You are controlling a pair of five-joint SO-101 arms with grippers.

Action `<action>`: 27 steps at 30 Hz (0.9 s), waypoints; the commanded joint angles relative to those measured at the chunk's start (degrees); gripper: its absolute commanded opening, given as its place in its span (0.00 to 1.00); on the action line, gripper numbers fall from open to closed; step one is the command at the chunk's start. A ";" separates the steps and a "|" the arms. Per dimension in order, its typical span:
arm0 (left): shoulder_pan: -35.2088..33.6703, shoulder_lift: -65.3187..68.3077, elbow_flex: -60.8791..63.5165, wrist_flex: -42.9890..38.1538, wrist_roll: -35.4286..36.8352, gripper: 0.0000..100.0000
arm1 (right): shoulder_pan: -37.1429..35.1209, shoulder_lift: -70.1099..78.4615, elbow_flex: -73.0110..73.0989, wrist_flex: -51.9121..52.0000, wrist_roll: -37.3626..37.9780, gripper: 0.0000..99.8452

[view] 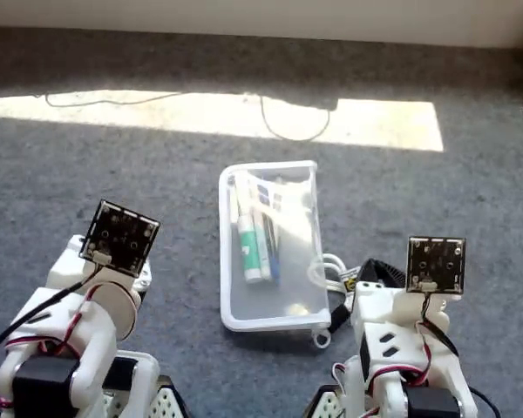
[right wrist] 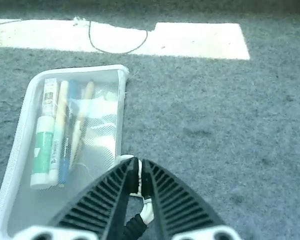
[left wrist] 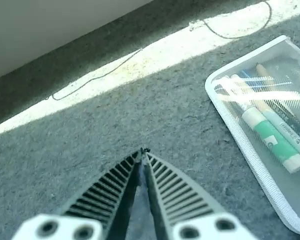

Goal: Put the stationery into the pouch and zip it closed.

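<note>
High view: a clear mesh pouch [view: 270, 300] lies flat on a grey carpeted surface [view: 113, 165], between the two robot arms. The left arm [view: 96, 322] is at the near left and the right arm [view: 401, 348] at the near right. Inside the pouch, side by side and lengthwise, are a green-and-white tube [view: 250, 252] and a blue pen [view: 270, 252]. A small zip pull [view: 321, 338] sits at the pouch's near corner on the right arm's side; whether the zip is shut cannot be told. White wires [view: 331, 266] loop just beside that edge of the pouch. A bright band of sunlight [view: 113, 109] crosses the far part of the surface, with a thin dark cable [view: 288, 131] curving through it.

Left wrist view: the left end effector [left wrist: 142, 155] has its ribbed fingers pressed together over bare carpet, apart from the pouch [left wrist: 255, 167].

Right wrist view: the right end effector [right wrist: 138, 165] also has its fingers pressed together, near the pouch's [right wrist: 105, 135] long edge. A tan pencil [right wrist: 82, 120] also shows through the mesh.
</note>
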 commanded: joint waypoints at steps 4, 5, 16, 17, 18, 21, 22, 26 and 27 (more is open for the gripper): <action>-1.01 -19.91 20.00 -9.93 0.18 0.01 | 8.57 1.01 10.77 -14.29 0.62 0.00; -1.01 -22.11 22.55 -10.73 0.18 0.01 | 8.66 1.01 13.05 -15.96 0.62 0.00; -1.01 -21.41 33.36 -15.38 0.18 0.01 | 8.84 1.01 24.48 -20.35 0.62 0.00; -1.10 -21.41 34.15 -15.38 0.18 0.01 | 8.84 1.01 25.10 -20.35 0.62 0.00; -1.10 -21.41 35.03 -15.30 0.18 0.01 | 8.75 1.01 25.71 -20.35 0.62 0.00; -1.10 -21.41 38.02 -15.30 0.26 0.01 | 8.57 1.01 28.18 -20.35 0.62 0.00; -1.10 -21.41 39.16 -15.38 0.35 0.01 | 8.57 1.01 29.23 -20.35 0.62 0.00; -1.10 -21.41 43.30 -15.38 0.35 0.01 | 8.57 1.01 32.75 -20.35 0.62 0.00; -1.10 -21.41 44.26 -15.38 0.35 0.01 | 8.57 1.01 33.71 -20.35 0.62 0.00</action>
